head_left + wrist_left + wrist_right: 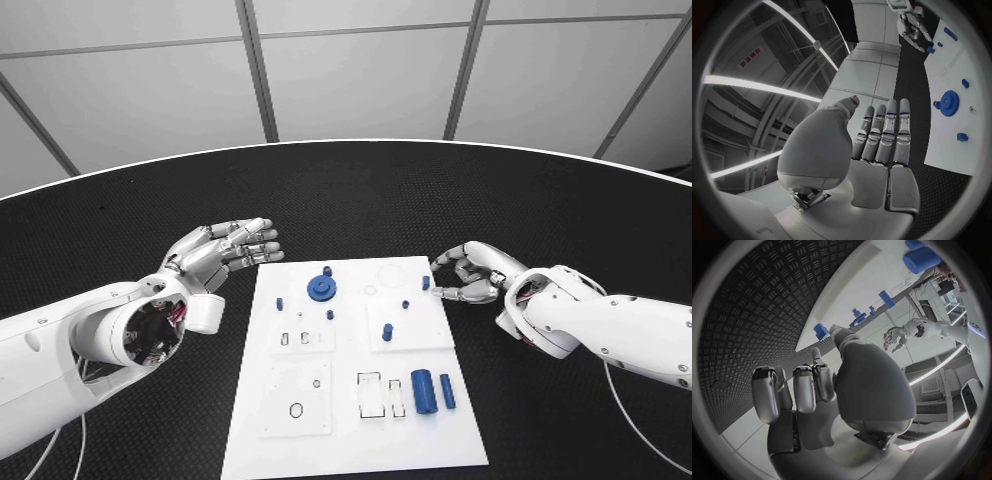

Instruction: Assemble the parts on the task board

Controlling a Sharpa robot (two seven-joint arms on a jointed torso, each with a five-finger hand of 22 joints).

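Nearest the robot, on the white task board (353,420), a large blue cylinder (423,390) lies flat with a slimmer blue rod (447,391) just beside it, next to some outlined slots. Further up the board, a blue peg (387,332) stands on a raised square, and small dark-outlined slots are in another square to its left. Beyond those, a blue gear (322,290) rests on the board with a small blue piece (280,302) to its left.

The left robot hand (227,252) hovers off the board's far left corner, fingers spread and straight, holding nothing; the left wrist view confirms the flat, empty palm.

The right robot hand (464,272) is at the board's right edge, fingers curled in toward a small blue part (426,283) at that edge. The right wrist view puts a fingertip (836,331) right by the blue part (821,331). Whether it is pinched or only touched, I cannot tell.

Judgement: the step in hand is picking up this edge part. Most pieces look unplaced, so the task is early. Next move calls for a secure pinch and a clean lift without nudging the board.

The table (130,230) is black, with a textured tread pattern and a curved far edge. Behind it, pale panelled walls.
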